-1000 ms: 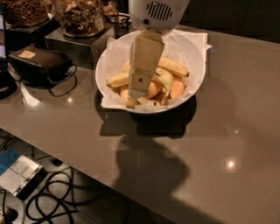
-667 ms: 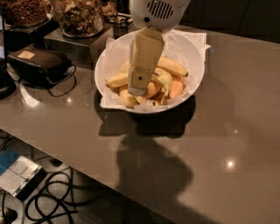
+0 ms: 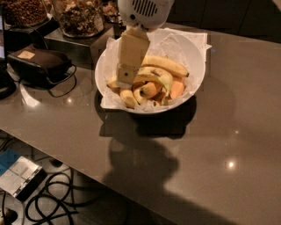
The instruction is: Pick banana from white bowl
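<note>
The white bowl (image 3: 196, 56), lined with crinkled paper, stands at the back centre of the brown table. A curved, spotted yellow banana (image 3: 154, 74) lies in the middle of it, in front of a cleaner long banana (image 3: 169, 64). My gripper (image 3: 124, 82) hangs from the white arm head (image 3: 145, 9) and reaches down into the left part of the bowl. Its lower end is over the curved banana's left part. The beige gripper body hides what lies right under it.
Short stubby bananas (image 3: 130, 99) and orange pieces (image 3: 177, 89) fill the bowl's front. Glass jars of nuts (image 3: 79, 17) stand on a box behind the bowl to the left. A black case with a cable (image 3: 40, 64) lies left. Cables (image 3: 52, 202) lie on the floor below the table edge.
The gripper has shifted left and a little up inside the bowl, uncovering more of the curved banana and the fruit around it. The bowl has not moved.
</note>
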Controlling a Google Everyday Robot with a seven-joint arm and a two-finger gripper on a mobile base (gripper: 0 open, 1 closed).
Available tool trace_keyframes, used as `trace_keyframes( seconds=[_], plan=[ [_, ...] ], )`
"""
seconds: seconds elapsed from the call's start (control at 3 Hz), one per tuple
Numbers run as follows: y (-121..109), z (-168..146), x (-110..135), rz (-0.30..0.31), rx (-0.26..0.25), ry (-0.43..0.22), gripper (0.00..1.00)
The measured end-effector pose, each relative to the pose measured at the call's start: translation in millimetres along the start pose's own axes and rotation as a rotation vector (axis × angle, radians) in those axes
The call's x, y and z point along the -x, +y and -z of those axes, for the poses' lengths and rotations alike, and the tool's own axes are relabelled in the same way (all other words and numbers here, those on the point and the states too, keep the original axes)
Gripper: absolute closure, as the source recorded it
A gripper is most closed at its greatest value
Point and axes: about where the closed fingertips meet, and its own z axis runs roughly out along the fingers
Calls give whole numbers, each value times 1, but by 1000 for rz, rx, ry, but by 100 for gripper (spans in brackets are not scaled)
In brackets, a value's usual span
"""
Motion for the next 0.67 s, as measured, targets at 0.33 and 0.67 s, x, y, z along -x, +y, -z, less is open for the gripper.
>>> trace_keyframes(
  seconds=[0.33, 0.67],
  plan=[
    [-6, -16, 5, -25, 31, 26, 37],
    [-12, -35, 11, -43, 68, 49, 36]
  ],
)
